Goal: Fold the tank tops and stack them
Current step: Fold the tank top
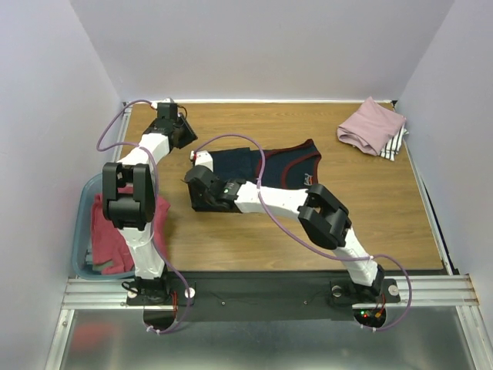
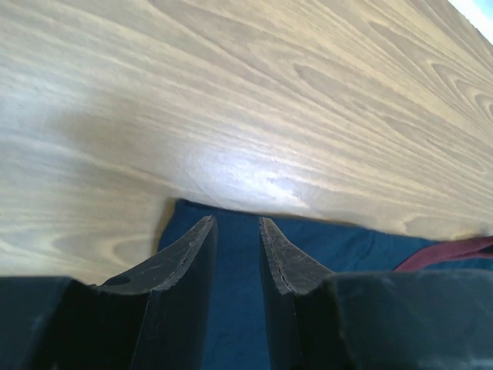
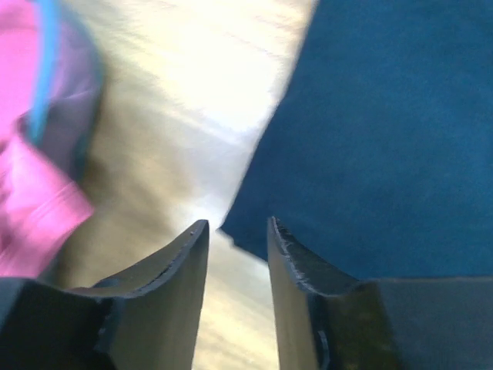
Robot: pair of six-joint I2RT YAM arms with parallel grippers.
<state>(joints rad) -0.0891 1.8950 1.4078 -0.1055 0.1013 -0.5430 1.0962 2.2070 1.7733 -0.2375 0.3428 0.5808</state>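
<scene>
At the navy jersey [image 1: 266,163], my left gripper [image 2: 237,223] and right gripper [image 3: 237,225] stand parted, empty; two tops [image 1: 372,127] lie stacked to its right, jersey and red tops [image 1: 108,231] pending.

Jersey [image 1: 296,163] was navy, with maroon trim at neck and armholes. Folded top [image 1: 371,126] was dusty pink. Striped top [image 1: 396,145] under it was white with black stripes. Heaped tops [image 1: 112,240] were red to pink. Tub [image 1: 82,212] was translucent teal. Table [image 1: 385,223] was brown wood grain. Arms [image 1: 276,202] were white with black joints.
</scene>
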